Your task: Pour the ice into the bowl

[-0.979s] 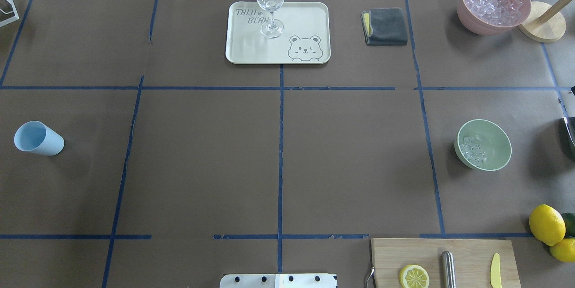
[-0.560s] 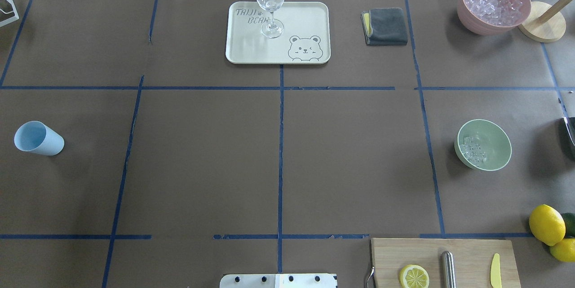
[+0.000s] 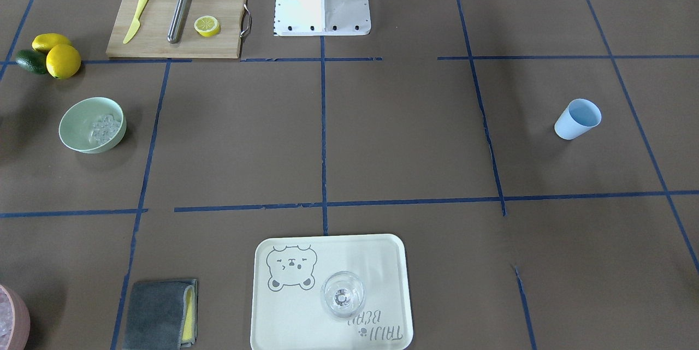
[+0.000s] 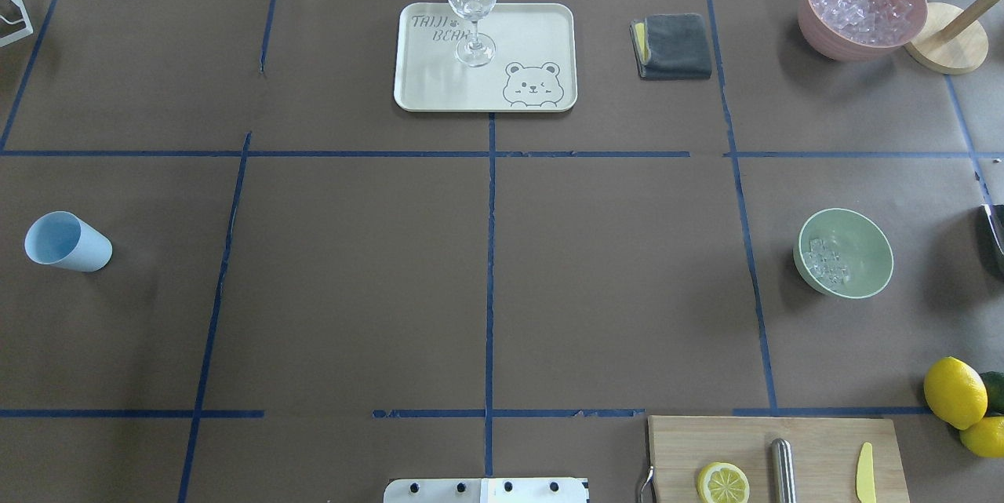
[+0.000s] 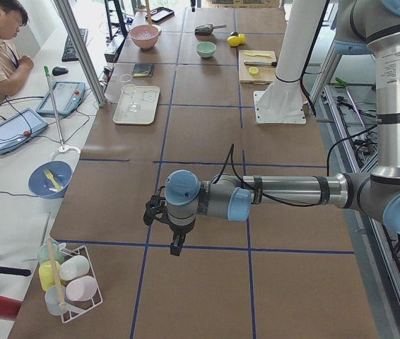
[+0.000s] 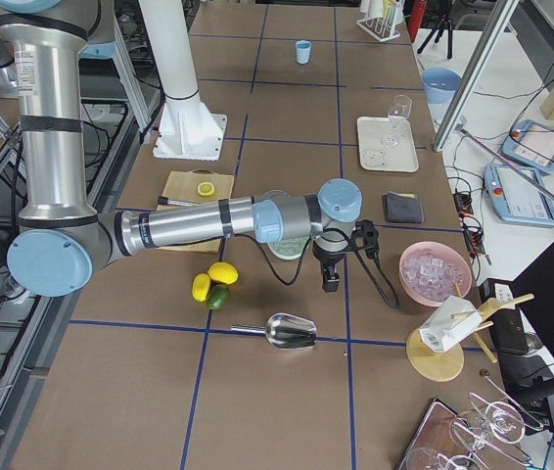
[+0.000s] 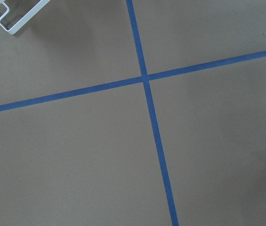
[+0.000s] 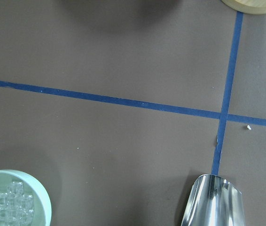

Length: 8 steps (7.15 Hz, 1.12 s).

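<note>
Near the robot's edge of the table (image 4: 612, 267), on its right, a wooden cutting board (image 4: 816, 440) carries a lemon half (image 4: 722, 482). Farther out by the right edge, the mint-green bowl (image 4: 867, 248) stands upright, the ice (image 4: 827, 261) heaped inside it. A blue cup (image 4: 67, 242) sits near the left edge. The right gripper (image 6: 331, 282) hangs, as far as the side view shows, between the bowl and the pink container (image 4: 820, 24). The left gripper (image 5: 177, 244) hangs over the left end. Whether either is released or clenched cannot be told. A wine glass (image 4: 471, 5) stands at the far edge.
</note>
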Tool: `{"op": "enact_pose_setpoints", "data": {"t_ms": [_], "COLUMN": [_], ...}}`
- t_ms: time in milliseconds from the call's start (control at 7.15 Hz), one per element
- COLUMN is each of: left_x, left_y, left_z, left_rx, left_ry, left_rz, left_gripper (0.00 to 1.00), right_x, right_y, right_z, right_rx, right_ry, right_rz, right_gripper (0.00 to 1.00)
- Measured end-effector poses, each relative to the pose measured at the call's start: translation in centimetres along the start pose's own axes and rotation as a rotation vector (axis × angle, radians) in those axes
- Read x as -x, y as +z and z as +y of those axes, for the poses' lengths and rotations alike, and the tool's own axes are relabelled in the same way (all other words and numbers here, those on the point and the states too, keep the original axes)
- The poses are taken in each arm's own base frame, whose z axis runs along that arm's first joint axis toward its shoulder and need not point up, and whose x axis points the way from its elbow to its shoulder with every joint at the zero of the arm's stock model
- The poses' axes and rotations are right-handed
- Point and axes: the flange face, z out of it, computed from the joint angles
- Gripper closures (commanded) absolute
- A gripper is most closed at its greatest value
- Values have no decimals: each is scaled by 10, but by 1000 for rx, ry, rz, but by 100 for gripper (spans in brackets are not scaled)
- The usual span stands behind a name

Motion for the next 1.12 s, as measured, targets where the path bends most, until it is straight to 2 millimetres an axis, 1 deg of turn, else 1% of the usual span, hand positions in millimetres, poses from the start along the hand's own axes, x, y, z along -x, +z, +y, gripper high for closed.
{"op": "enact_pose_setpoints", "data": {"t_ms": [140,280,420,840,1119], "left_x": [-3,-5,-5,-5,-5], "left_y": [-3,-4,-4,-3,-3], "left_z": [-1,-1,-1,-1,-2], "left_rx": [-6,-7,-7,-7,-8], "left_ry": [5,8,8,10,10], "left_rz": [0,1,1,2,2], "left_gripper": [0,0,0,0,0], "right_x": [0,4,6,5,-1], "right_y": [1,-1,-2,0,4], "right_z": [11,20,26,29,29], "right_rx": [6,7,8,10,14], "right_ry": [5,4,5,5,11], "right_rz": [-18,-48,-63,-65,-44], "right_gripper": [0,0,0,0,0]}}
